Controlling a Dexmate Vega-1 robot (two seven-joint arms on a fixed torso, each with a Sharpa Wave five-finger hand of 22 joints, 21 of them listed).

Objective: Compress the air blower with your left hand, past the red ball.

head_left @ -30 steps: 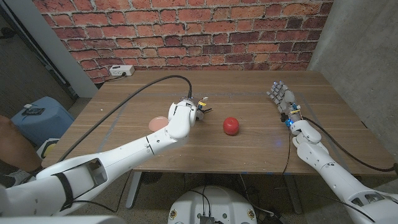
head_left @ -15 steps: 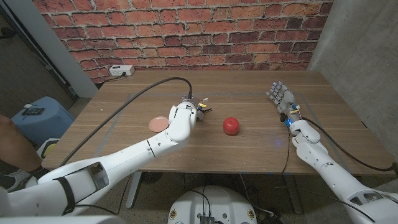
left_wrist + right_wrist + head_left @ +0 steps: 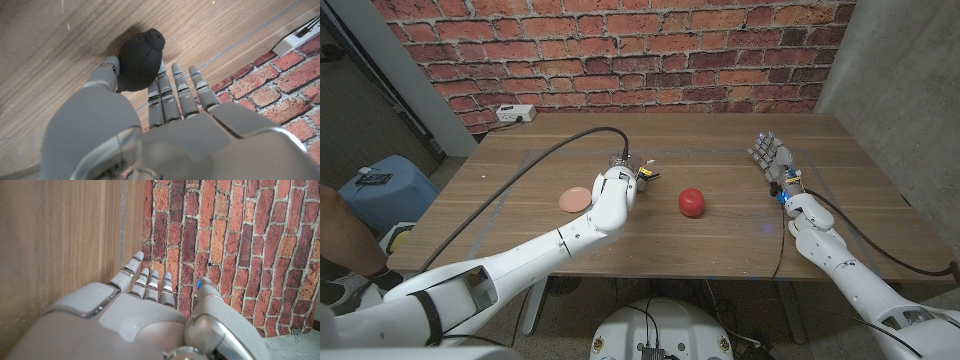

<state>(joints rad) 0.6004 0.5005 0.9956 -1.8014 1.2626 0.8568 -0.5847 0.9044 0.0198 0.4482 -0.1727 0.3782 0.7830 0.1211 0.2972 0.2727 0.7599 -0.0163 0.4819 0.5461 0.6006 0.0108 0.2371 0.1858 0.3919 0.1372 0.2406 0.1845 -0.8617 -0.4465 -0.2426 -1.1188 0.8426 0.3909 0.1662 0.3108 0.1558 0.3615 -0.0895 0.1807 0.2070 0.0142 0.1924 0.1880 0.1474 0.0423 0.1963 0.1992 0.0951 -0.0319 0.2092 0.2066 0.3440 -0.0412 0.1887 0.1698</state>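
Left hand: the left hand (image 3: 165, 125) is being held over the black air blower (image 3: 140, 60), which is being gripped between the thumb on one side and the fingers (image 3: 180, 92) on the other, as seen in the left wrist view; in the head view the hand (image 3: 625, 178) is being shown near the middle of the wooden table (image 3: 720, 250).
Air blower: the rubber bulb is being rested on the wood under the hand, its stubby end being pointed away from the palm; how far it is being squashed cannot be told. In the head view it is being hidden almost wholly by the hand.
Red ball: the red ball (image 3: 692, 201) is being left on the table just to the right of the left hand, apart from it.
Pink disc: a small pink disc (image 3: 576, 198) is being shown on the table on the other side of the left arm.
Right hand: the right hand (image 3: 772, 160) is being kept near the table's right side, fingers (image 3: 145, 282) spread and straight, nothing being held.
Background: a white power strip (image 3: 516, 113) is being shown at the far left edge by the brick wall (image 3: 620, 50).
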